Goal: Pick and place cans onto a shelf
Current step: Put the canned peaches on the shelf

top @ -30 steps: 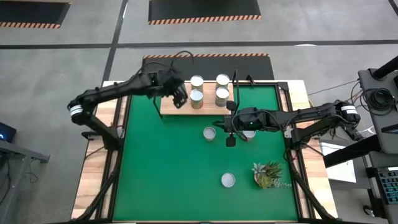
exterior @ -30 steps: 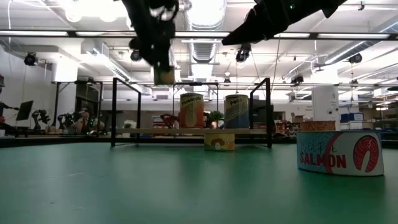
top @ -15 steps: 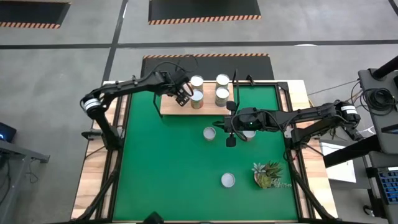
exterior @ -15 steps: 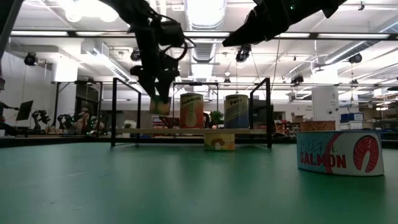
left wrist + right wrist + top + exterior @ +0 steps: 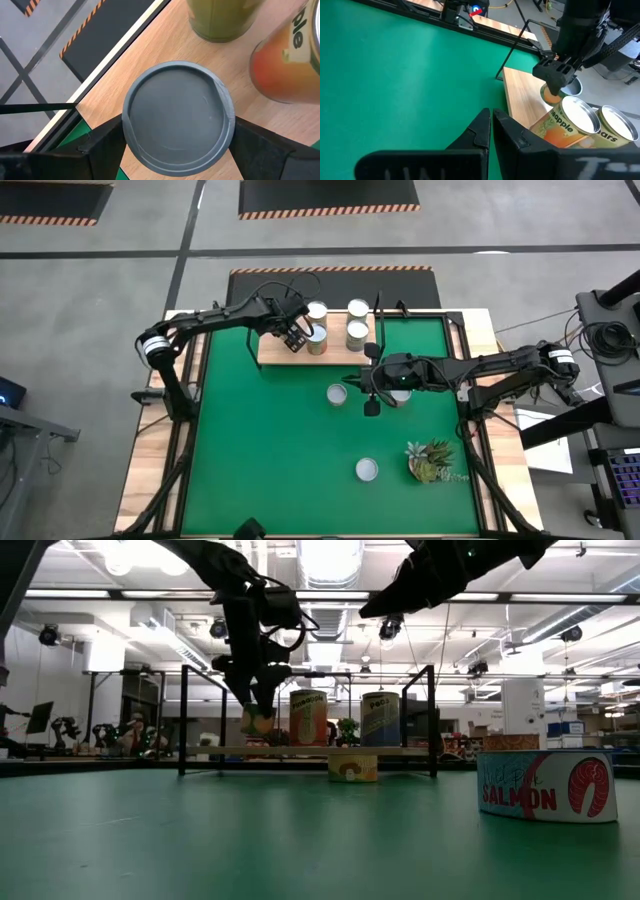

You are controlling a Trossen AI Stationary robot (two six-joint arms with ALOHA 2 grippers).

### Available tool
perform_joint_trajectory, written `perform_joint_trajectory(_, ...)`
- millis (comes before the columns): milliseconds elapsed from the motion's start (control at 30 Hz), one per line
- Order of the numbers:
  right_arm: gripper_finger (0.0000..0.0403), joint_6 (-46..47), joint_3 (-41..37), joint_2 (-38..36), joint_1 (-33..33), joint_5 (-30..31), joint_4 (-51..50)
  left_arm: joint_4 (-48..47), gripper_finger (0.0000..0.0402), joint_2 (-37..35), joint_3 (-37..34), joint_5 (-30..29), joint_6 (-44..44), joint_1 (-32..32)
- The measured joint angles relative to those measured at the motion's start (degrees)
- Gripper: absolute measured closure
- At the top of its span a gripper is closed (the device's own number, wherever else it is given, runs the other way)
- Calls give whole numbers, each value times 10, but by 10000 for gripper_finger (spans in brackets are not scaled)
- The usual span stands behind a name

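Observation:
My left gripper is part open around a small can with a grey top and tan sides. It holds the can just above the left part of the light-wood shelf. Several cans stand on the shelf to its right. The right wrist view shows two of them next to my left gripper. My right gripper is shut and empty, above the green mat between two cans. My left gripper pinches the can's round side wall between its two fingers, one on each opposite side. The fingers come from above, pointing down. The can is upright, top up, a little above the shelf board.
A salmon can stands on the mat near the front. A small plant is at the front right. Black brackets rise at the shelf's ends. A yellow can stands in front of the shelf.
My left gripper has gone down toward the left part of the shelf with the can, which stays upright in the hold and now hangs just above the board. My right arm has kept still.

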Motion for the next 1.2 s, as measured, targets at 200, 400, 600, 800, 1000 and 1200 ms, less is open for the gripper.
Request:
perform_joint_trajectory(200,394,0,0,0,0,0,0,-1,105,0,0,0,0,0)
perform_joint_trajectory(400,394,0,0,0,0,0,0,-1,105,0,0,1,5,0)
perform_joint_trajectory(600,394,0,0,0,0,0,0,-1,105,0,0,2,6,0)
perform_joint_trajectory(800,394,0,0,0,0,0,0,-1,91,0,-1,2,6,0)
perform_joint_trajectory(1000,394,0,0,0,0,0,0,-2,54,0,-4,2,3,0)
perform_joint_trajectory(1200,394,0,0,0,0,0,0,-57,38,-9,20,2,9,-2)
